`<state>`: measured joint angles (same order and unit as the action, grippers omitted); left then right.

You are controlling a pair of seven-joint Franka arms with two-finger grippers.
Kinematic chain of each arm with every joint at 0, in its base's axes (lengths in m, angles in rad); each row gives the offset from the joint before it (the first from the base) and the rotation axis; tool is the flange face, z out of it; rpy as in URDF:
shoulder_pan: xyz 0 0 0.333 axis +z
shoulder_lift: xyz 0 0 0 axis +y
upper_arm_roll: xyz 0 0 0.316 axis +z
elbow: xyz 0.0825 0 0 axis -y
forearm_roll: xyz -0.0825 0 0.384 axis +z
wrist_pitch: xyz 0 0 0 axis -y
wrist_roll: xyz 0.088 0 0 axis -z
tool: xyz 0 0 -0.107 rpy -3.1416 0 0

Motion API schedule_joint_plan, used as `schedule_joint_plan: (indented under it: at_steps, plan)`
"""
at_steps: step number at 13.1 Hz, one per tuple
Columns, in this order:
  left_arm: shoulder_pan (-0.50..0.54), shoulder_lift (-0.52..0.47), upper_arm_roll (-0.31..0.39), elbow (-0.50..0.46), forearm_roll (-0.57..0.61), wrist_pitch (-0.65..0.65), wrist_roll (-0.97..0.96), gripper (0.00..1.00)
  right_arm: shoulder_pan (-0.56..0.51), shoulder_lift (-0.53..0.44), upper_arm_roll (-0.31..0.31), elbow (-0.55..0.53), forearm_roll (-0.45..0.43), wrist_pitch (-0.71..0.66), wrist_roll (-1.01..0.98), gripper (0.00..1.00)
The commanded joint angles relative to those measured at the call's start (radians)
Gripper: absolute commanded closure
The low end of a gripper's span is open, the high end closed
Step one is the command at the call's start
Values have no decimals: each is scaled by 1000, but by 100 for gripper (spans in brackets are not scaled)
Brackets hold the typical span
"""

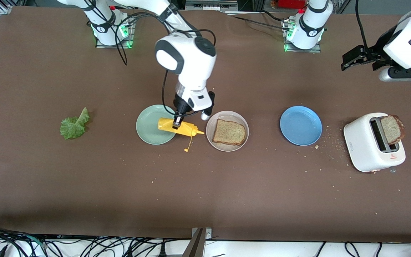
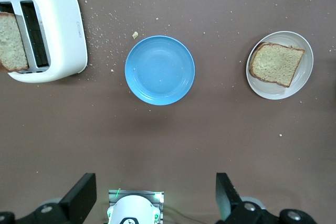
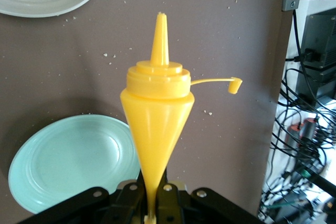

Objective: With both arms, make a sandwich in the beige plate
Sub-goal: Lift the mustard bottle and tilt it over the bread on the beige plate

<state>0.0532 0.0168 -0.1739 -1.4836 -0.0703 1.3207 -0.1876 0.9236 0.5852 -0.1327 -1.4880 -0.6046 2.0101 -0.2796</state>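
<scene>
One slice of brown toast [image 1: 229,132] lies in the beige plate [image 1: 212,137] at mid-table. My right gripper [image 1: 177,123] is shut on a yellow squeeze bottle [image 1: 178,127], held on its side over the mint-green plate's [image 1: 148,125] edge, nozzle toward the beige plate, cap hanging open. In the right wrist view the gripper [image 3: 152,203] pinches the bottle [image 3: 157,119] around its middle. A second toast slice [image 1: 391,129] stands in the white toaster [image 1: 373,150]. The lettuce leaf [image 1: 74,125] lies toward the right arm's end. My left gripper [image 1: 355,59] is open and empty, raised above the table's left-arm end; it also shows in the left wrist view [image 2: 155,198].
A blue plate [image 1: 300,125] sits between the beige plate and the toaster. Crumbs are scattered around the toaster. The left wrist view shows the toaster [image 2: 58,30], blue plate [image 2: 159,70] and beige plate [image 2: 307,64] from above.
</scene>
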Motion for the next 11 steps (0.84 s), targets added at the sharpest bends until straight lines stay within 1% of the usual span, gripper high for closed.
schedule_joint_plan:
  at_steps: [1, 3, 7, 11]
  plan:
    - [7, 12, -4, 34, 3, -3, 4, 0, 85, 47, -16, 8, -144, -69, 98, 100]
    - [7, 12, -3, 34, 3, -3, 4, 0, 122, 83, -18, 8, -188, -99, 147, 100]
    - [11, 14, 1, 34, 3, -3, 4, 0, 185, 160, -18, 8, -234, -109, 299, 100]
    - [17, 14, 1, 32, 3, -3, 4, 0, 195, 183, -18, 9, -239, -109, 321, 100]
